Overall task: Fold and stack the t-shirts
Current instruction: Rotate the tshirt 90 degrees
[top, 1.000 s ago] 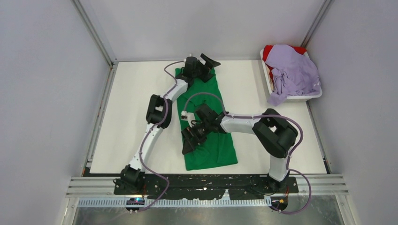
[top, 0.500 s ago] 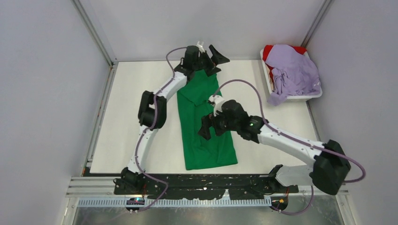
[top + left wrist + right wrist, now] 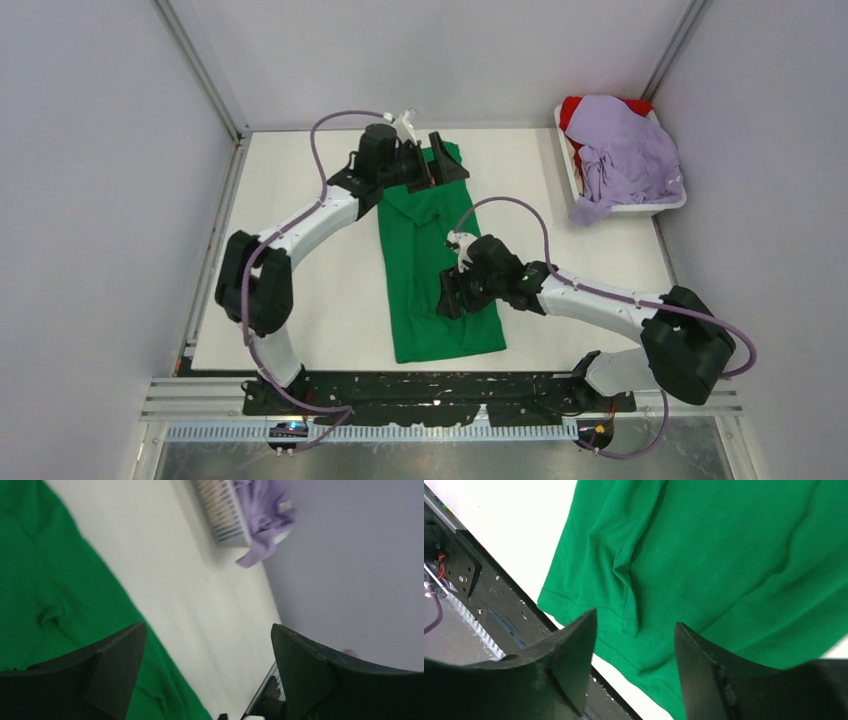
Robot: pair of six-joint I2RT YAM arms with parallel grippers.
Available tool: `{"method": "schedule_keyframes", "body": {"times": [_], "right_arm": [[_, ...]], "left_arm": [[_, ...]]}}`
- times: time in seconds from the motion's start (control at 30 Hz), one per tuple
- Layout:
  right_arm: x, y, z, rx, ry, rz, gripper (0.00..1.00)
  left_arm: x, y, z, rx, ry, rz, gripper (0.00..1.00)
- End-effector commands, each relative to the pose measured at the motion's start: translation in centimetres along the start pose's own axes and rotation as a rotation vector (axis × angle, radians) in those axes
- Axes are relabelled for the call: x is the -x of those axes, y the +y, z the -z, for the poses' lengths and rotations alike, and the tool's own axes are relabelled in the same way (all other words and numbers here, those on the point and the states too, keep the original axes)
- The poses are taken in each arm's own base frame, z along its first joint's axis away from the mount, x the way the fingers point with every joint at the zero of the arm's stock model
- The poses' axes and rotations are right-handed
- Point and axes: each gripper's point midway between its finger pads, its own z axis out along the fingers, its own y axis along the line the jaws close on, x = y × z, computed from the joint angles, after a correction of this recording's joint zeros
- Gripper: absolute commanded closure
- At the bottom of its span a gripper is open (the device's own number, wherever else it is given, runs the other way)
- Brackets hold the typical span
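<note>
The green t-shirt (image 3: pixel 425 270) lies folded into a long strip down the middle of the table; it also shows in the left wrist view (image 3: pixel 45 585) and the right wrist view (image 3: pixel 724 555). My left gripper (image 3: pixel 445 163) is open and empty over the shirt's far end. My right gripper (image 3: pixel 452 297) is open and empty just above the shirt's near right part. The lavender t-shirt (image 3: pixel 625 155) lies heaped over the red t-shirt (image 3: pixel 573 108) in the white tray (image 3: pixel 660 205).
Grey walls close in the table on three sides. A black rail (image 3: pixel 440 395) runs along the near edge. The tray's slatted side (image 3: pixel 222 510) shows in the left wrist view, with lavender cloth (image 3: pixel 260 525) hanging over it.
My left arm has risen over the shirt's far end. My right gripper has moved to the right across the shirt. The shirt lies about as it did before.
</note>
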Motion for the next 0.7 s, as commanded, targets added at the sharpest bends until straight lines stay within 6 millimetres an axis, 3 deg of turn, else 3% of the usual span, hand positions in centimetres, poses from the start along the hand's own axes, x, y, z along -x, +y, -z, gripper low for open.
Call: {"method": "schedule_keyframes", "body": {"times": [0.0,0.17,0.3,0.47,0.67], "right_arm": [[-0.1,1.9,-1.9,0.062,0.031,-0.007,0.39],[-2.5,2.3,-4.0,0.049,0.135,0.003,0.51],[-3.0,2.6,-4.5,0.044,0.16,0.006,0.64],[-3.7,3.2,-4.1,0.033,0.186,0.016,0.88],[-5.8,4.2,-2.5,0.068,0.226,-0.013,0.93]], "left_arm": [[-5.8,8.9,-2.0,0.183,0.149,0.102,0.0],[-7.3,12.8,-2.2,0.256,0.178,0.157,0.0],[-8.3,15.5,-1.8,0.323,0.191,0.192,0.0],[-9.5,18.2,-1.6,0.381,0.215,0.249,0.0],[-10.0,19.7,-1.8,0.418,0.235,0.299,0.0]]}}
